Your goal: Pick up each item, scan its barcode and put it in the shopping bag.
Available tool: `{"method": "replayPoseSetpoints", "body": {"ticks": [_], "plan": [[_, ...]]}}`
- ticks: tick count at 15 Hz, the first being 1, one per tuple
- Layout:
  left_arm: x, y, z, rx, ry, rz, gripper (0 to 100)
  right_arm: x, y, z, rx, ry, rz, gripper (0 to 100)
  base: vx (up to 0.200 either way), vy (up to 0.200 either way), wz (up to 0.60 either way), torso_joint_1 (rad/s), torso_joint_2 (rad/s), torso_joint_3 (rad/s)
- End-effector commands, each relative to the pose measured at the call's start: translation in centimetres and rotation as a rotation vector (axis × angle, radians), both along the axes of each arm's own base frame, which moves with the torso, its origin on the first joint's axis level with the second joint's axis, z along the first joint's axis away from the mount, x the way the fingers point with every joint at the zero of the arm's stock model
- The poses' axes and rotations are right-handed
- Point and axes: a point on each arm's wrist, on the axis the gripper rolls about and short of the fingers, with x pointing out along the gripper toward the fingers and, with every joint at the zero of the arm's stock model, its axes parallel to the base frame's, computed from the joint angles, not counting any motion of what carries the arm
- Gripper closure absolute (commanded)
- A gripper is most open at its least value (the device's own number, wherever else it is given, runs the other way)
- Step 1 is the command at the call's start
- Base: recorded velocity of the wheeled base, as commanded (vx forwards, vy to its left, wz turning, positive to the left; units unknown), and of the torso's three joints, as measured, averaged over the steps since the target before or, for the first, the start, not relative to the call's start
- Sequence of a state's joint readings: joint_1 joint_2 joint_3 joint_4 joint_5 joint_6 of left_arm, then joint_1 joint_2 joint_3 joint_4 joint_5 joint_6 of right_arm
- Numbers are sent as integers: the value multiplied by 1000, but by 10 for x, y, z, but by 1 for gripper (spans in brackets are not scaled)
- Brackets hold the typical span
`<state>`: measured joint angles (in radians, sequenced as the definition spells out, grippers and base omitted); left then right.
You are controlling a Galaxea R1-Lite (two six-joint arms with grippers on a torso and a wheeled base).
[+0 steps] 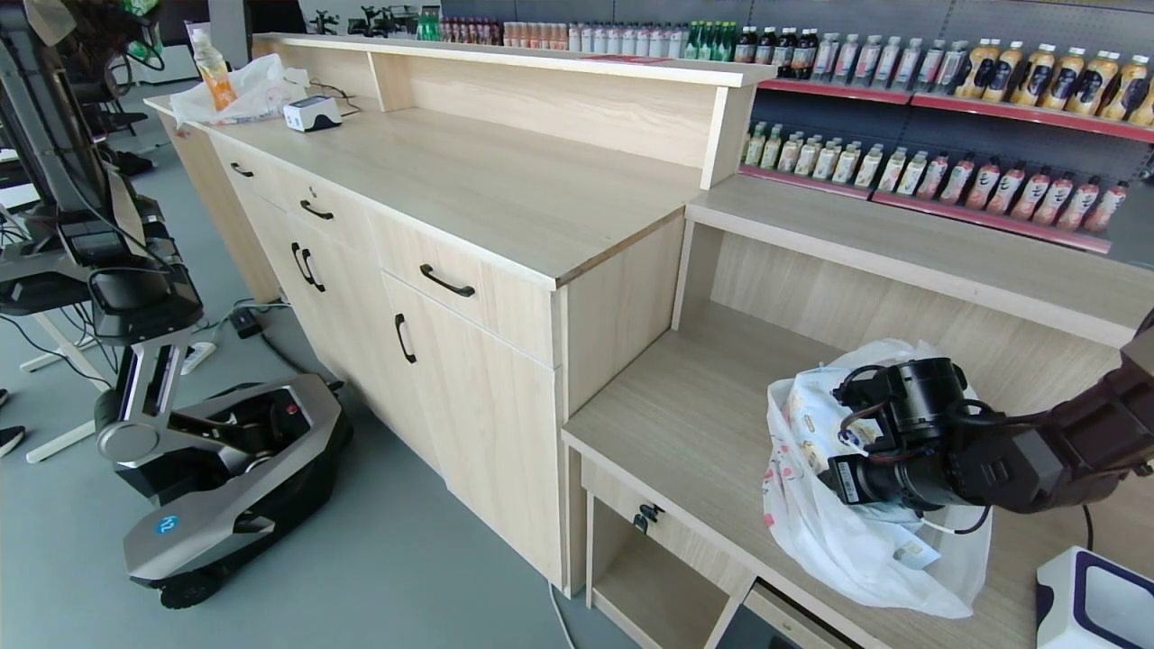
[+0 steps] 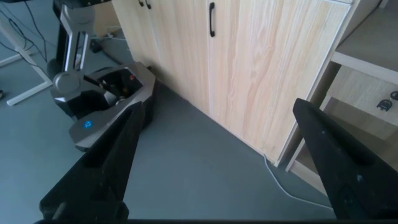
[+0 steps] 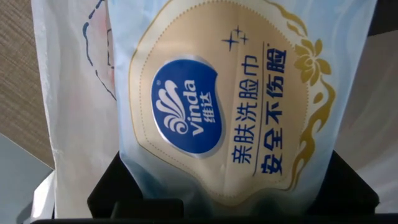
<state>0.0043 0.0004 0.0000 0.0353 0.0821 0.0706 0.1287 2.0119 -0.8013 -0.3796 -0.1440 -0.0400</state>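
A pale blue tissue pack point(image 3: 224, 106) with a gold-framed blue logo sits between my right gripper's point(image 3: 230, 186) black fingers point(image 3: 115, 186), which are shut on its lower end. Behind it lies the white plastic shopping bag point(image 3: 74, 118). In the head view the shopping bag point(image 1: 865, 550) rests on the low wooden desk point(image 1: 694, 424), and my right wrist is at its mouth, with the pack inside the bag's opening. My left gripper point(image 2: 217, 168) hangs open over the grey floor beside the cabinet, nothing between its fingers point(image 2: 93, 168).
A white scanner point(image 1: 1095, 599) stands at the desk's near right corner. The tall counter point(image 1: 469, 180) on the left carries another scanner point(image 1: 312, 114) and a bag with an orange bottle point(image 1: 213, 72). Shelves of bottles point(image 1: 929, 171) line the back wall. Another robot's base point(image 1: 216, 469) stands on the floor.
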Motion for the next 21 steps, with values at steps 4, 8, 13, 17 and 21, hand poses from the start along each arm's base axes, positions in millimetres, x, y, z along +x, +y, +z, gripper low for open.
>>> {"method": "replayPoseSetpoints", "body": {"ticks": [4, 8, 13, 17, 21], "plan": [[0, 0, 0, 0, 0, 1, 0, 1, -1, -4, -3, 13, -2, 100, 0, 0, 0, 0, 0, 0], [0, 0, 0, 0, 1, 1, 0, 2, -5, -7, -4, 20, -14, 100, 0, 0, 0, 0, 0, 0], [0, 0, 0, 0, 0, 1, 0, 4, -7, -3, -4, 2, -19, 0, 0, 0, 0, 0, 0, 0], [0, 0, 0, 0, 0, 1, 0, -7, -11, 38, -16, -110, 60, 0, 0, 0, 0, 0, 0, 0], [0, 0, 0, 0, 1, 1, 0, -45, -10, 114, -17, -356, 192, 0, 0, 0, 0, 0, 0, 0]]}}
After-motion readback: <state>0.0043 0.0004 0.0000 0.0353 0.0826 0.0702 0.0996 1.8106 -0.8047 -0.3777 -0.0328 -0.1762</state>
